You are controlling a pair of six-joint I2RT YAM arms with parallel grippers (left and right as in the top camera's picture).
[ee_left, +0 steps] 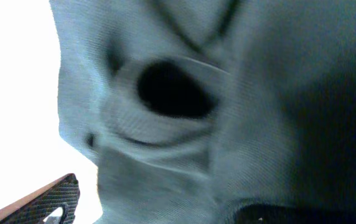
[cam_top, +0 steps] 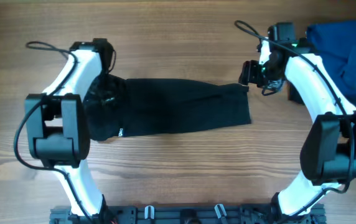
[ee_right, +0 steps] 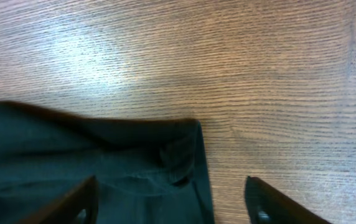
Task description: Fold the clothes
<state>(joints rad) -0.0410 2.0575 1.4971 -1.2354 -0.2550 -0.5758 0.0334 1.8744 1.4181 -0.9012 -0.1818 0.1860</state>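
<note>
A black garment lies flat and stretched sideways across the middle of the table. My left gripper is low over its left end. In the left wrist view the cloth looks grey and fills most of the frame, with the two fingers apart at the bottom corners, so it is open. My right gripper is open at the garment's upper right corner. In the right wrist view its fingers straddle the garment's right edge, one over cloth and one over bare wood.
A pile of blue clothes lies at the back right corner, right behind the right arm. The wooden tabletop shows in front of the garment. The arm bases stand at the front edge.
</note>
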